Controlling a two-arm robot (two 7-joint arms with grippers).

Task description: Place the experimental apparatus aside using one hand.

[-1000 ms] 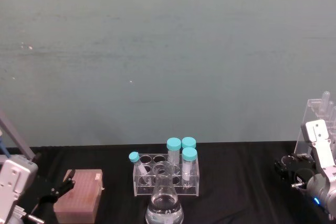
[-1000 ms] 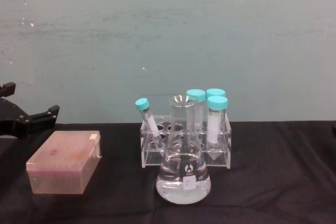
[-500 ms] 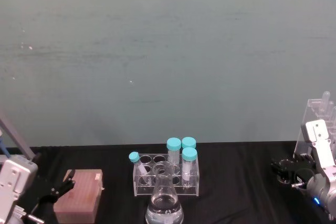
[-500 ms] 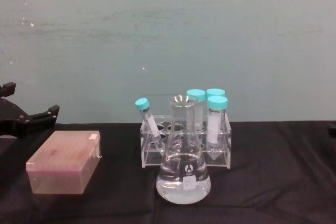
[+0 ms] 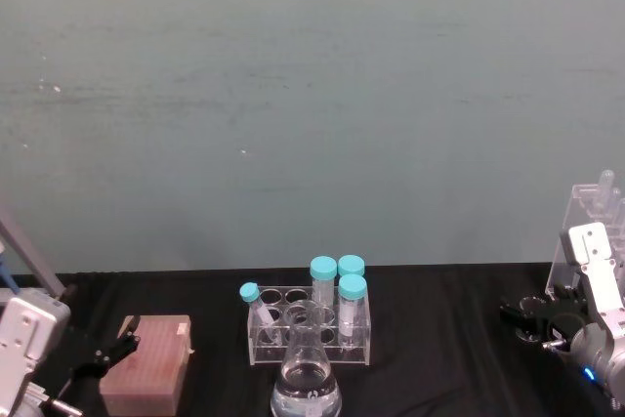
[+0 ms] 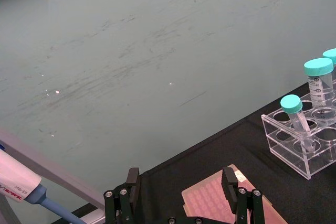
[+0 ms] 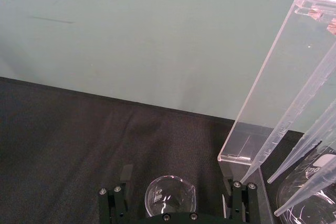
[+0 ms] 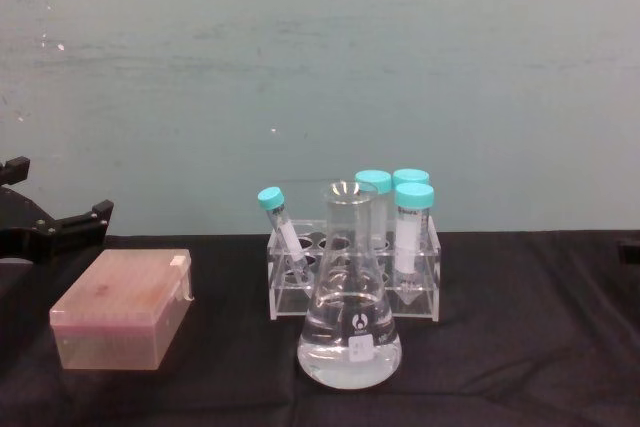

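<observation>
The clear acrylic stand [image 5: 592,214] rises at the far right, its slanted panel [image 7: 278,77] close in the right wrist view with long tubes [image 7: 304,150] leaning on it. My right gripper [image 5: 522,317] is just left of the stand, low over the black cloth. It is open, with the small glass beaker [image 7: 169,195] between its fingers [image 7: 112,202] and a gap on each side. The conical flask [image 8: 349,327] with clear liquid stands at the table's front centre. My left gripper [image 6: 180,187] rests open at the far left, by the pink box.
A clear tube rack [image 8: 355,272] with teal-capped tubes stands right behind the flask. A pink tip box [image 8: 120,322] lies at the left. A pipette [image 6: 21,182] hangs beside the left arm. Another glass vessel [image 7: 315,182] sits under the stand's tubes.
My right gripper has crept a little to the left along the table, and its tip now shows at the chest view's right edge. Flask, rack, box and left arm are unmoved.
</observation>
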